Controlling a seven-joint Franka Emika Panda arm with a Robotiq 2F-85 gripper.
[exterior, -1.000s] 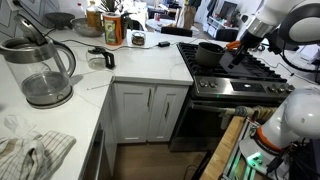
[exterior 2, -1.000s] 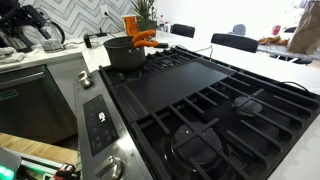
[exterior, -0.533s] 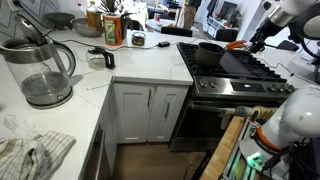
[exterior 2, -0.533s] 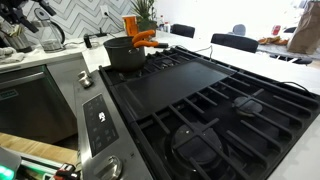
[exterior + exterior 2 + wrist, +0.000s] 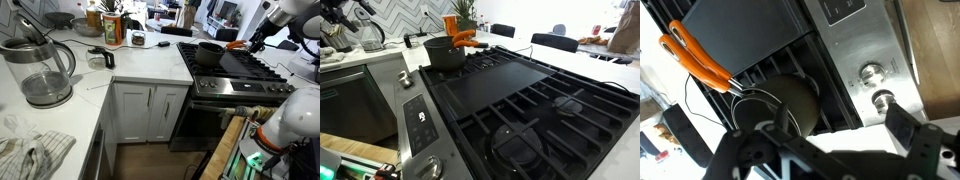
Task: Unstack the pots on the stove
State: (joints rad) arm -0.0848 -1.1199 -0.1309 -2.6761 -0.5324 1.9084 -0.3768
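Hovering above the gas stove with black cast-iron grates and a stainless steel front (image 5: 250, 72), I am keeping my hand (image 5: 800, 140) over the dark grey round metal pots (image 5: 785, 100) without touching them. The hand is gaping wide, fingers far apart, and is carrying nothing.

The pots are sitting on a corner grate, just behind the front panel with its round steel knobs (image 5: 872, 72). Two long orange handles (image 5: 700, 62) are sticking out side by side, and the rims are reading as nested, so I am judging the stack intact.

I am working the approach step; no grasp yet.

The next move is calling for lowering the hand, lining the fingers across the upper pot's handle or rim, and closing firmly. Then I lift straight up so the lower pot stays put. A free grate or the flat dark rectangular griddle plate (image 5: 495, 85) alongside is looking like the place to set it.
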